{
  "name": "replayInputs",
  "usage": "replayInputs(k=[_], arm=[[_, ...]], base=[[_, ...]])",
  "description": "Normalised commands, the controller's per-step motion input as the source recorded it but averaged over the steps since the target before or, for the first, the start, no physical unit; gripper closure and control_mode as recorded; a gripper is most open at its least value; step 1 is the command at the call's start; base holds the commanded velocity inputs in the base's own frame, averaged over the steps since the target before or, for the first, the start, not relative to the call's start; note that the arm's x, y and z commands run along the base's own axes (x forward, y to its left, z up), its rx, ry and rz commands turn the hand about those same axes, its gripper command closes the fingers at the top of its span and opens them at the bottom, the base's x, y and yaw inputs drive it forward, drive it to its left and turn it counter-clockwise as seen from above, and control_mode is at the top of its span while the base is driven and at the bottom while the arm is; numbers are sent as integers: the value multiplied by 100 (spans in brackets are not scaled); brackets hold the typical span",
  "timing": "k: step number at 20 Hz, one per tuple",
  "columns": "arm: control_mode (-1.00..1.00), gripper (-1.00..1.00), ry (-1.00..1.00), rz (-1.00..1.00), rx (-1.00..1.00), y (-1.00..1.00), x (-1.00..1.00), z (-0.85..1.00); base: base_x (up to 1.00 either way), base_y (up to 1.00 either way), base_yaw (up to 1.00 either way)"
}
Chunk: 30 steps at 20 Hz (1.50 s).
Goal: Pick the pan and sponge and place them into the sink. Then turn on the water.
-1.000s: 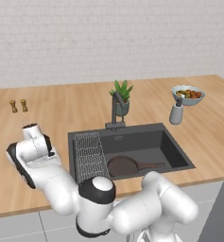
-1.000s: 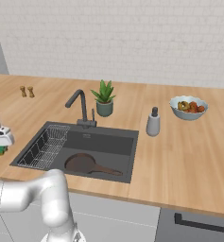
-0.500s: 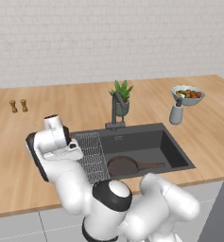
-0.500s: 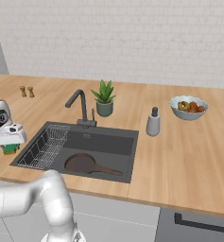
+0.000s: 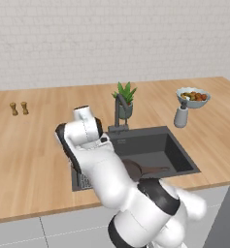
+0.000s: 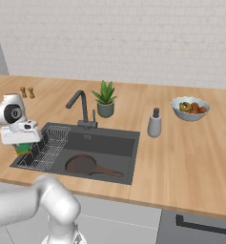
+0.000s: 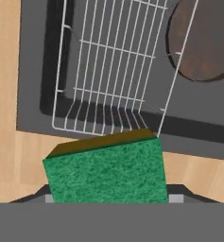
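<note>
My gripper [image 6: 22,145] hangs over the left rim of the sink [image 6: 109,144], shut on the sponge [image 6: 23,148]. In the hand view the sponge [image 7: 106,170] shows its green top and a dark yellow edge, held between the fingertips above the seam of counter and basin. The dark brown pan [image 6: 82,164] lies on the sink floor with its handle pointing right, and its round body [image 7: 201,40] sits to the right of the wire rack [image 7: 118,71]. The dark faucet [image 6: 81,107] stands behind the basin, and the water is out of view.
A potted plant [image 6: 105,100] stands right of the faucet. A soap dispenser [image 6: 154,124] and a fruit bowl [image 6: 190,108] sit on the wooden counter to the right. Two small shakers [image 5: 18,108] stand far left. The wire rack [image 6: 45,147] fills the sink's left part.
The arm has swung right from over the counter toward the sink, carrying the sponge. The hand now sits at the rack's left edge. The pan has not moved.
</note>
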Motion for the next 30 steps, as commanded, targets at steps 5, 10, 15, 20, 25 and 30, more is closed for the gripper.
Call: replayInputs(k=[5,10,15,20,25,30], arm=[[-100,100,-2,0,0,-100,-32,48],[-100,100,-8,7,4,-100,-4,1],[-100,100,-12,12,10,-100,0,0],[-100,100,-18,12,16,-97,2,6],[-100,100,-8,14,19,-93,15,4],[-100,100,-1,18,21,-66,44,8]], base=[[0,0,0],[0,0,0],[0,0,0],[0,0,0],[0,0,0],[0,0,0]])
